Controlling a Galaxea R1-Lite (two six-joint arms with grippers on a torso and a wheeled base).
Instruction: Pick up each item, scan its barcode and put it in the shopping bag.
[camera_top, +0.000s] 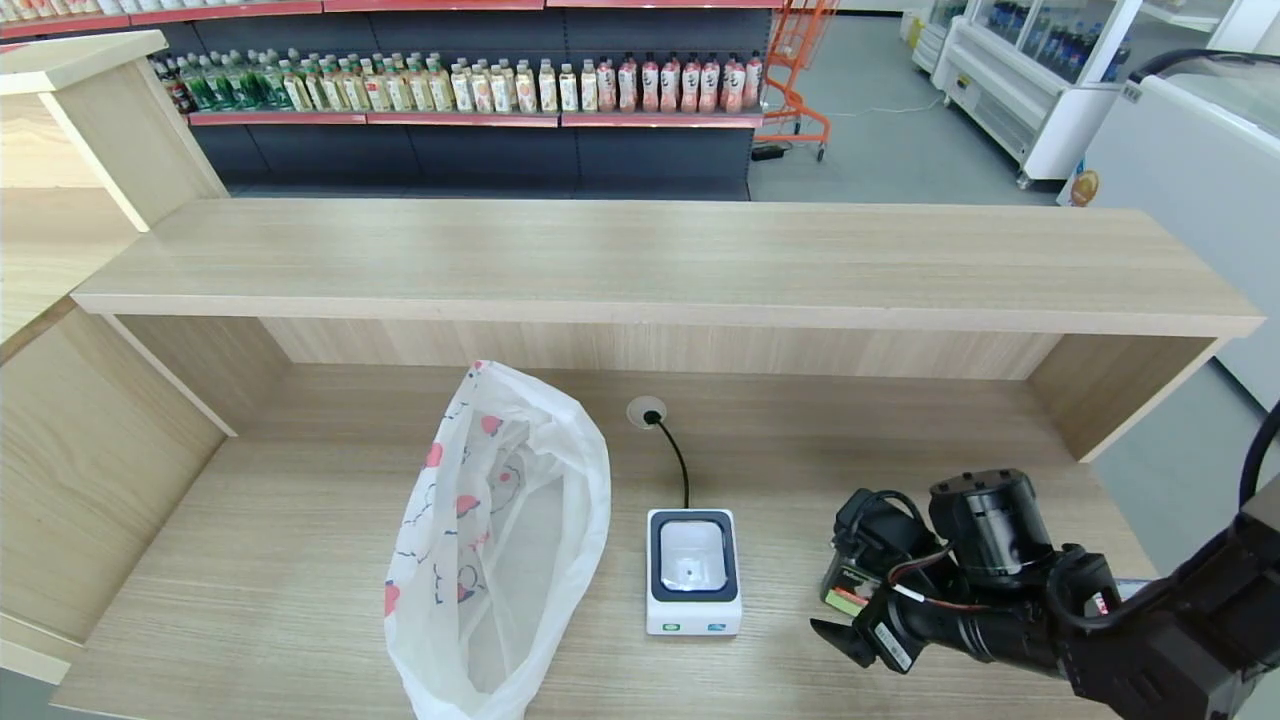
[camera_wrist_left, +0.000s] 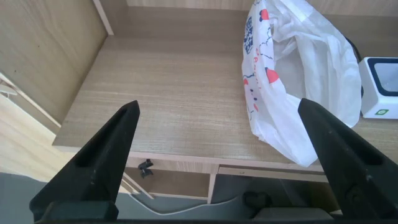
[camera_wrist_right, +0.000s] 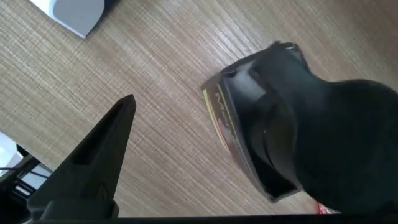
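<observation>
Left jaws spread, right jaws spread beside dark pack (camera_wrist_right: 221, 122) — wooden counter (camera_top: 290, 570), shopping bag (camera_top: 500, 540), scanner (camera_top: 694, 572), drink shelves (camera_top: 470, 92) behind.

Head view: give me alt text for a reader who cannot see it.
The right gripper is low over the right side of the wooden counter, open at a small dark packet. A white barcode scanner sits mid-counter, with an open white shopping bag patterned in red to its left.
</observation>
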